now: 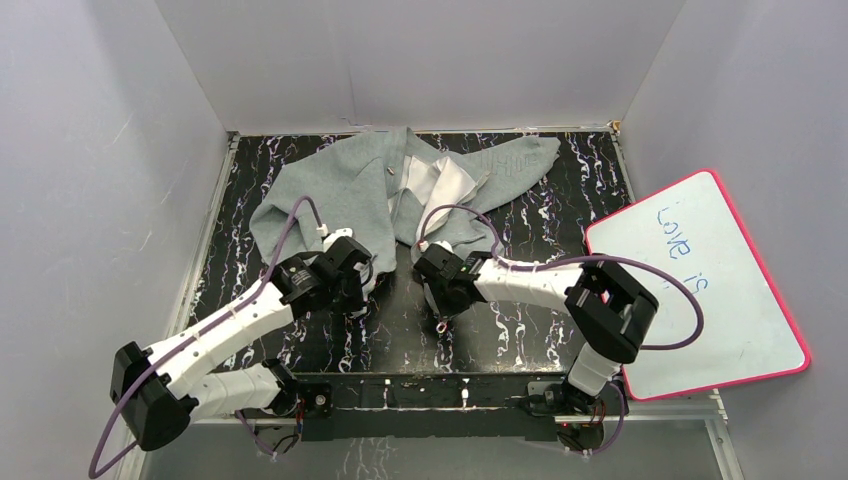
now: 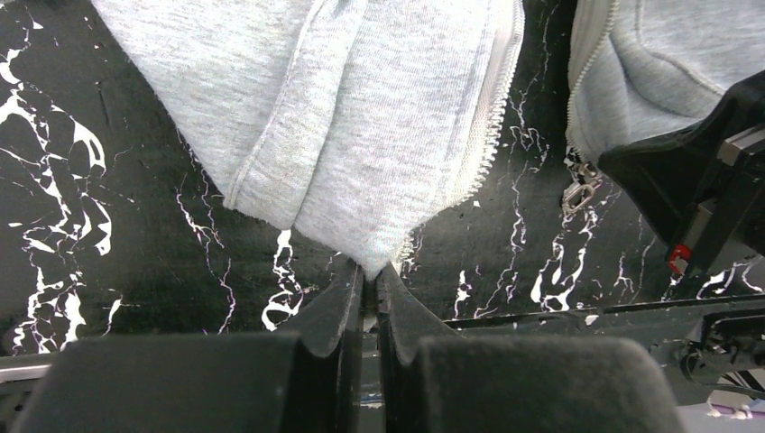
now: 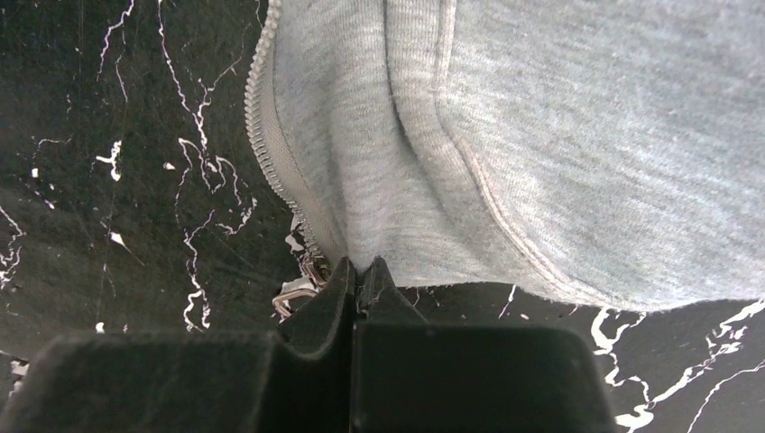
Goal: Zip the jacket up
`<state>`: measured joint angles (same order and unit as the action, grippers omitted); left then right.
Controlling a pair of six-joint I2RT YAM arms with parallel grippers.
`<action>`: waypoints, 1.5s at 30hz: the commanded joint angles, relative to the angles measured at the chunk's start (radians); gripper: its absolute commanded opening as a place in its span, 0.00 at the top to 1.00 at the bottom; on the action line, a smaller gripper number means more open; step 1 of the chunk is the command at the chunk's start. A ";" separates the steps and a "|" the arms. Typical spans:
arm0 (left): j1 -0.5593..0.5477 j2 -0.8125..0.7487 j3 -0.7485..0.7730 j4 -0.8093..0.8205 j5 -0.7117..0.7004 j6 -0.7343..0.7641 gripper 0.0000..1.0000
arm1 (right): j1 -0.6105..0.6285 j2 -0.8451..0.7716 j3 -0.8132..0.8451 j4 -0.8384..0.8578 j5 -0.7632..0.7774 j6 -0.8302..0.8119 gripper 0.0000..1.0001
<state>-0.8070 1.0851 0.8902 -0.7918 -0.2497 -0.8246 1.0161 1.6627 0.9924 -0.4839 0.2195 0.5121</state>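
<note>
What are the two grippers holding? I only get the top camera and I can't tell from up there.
Observer: The left gripper is shut on a bottom corner of the jacket.
Operator: And the other one?
Observer: The right gripper is shut on the other front edge, right beside the zipper teeth.
Operator: Where's the little metal thing you pull?
Observer: The zipper pull lies on the table just left of the right gripper's tips. It is not held.
</note>
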 commanded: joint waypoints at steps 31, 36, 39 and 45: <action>0.004 -0.409 -0.367 1.038 0.143 -0.292 1.00 | -0.034 -0.716 -0.377 0.887 -0.213 0.510 1.00; 0.003 -0.412 -0.382 1.098 0.176 -0.282 1.00 | -0.041 -0.726 -0.402 0.961 -0.266 0.523 1.00; 0.004 -0.417 -0.387 1.108 0.192 -0.281 1.00 | -0.043 -0.741 -0.418 0.996 -0.273 0.527 1.00; 0.004 -0.450 -0.409 1.128 0.196 -0.285 1.00 | -0.046 -0.794 -0.469 1.044 -0.256 0.539 1.00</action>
<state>-0.8051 0.6804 0.4828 0.2470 -0.0738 -1.1191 0.9741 0.9215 0.5407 0.4088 -0.0200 1.0279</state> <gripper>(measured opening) 0.033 0.029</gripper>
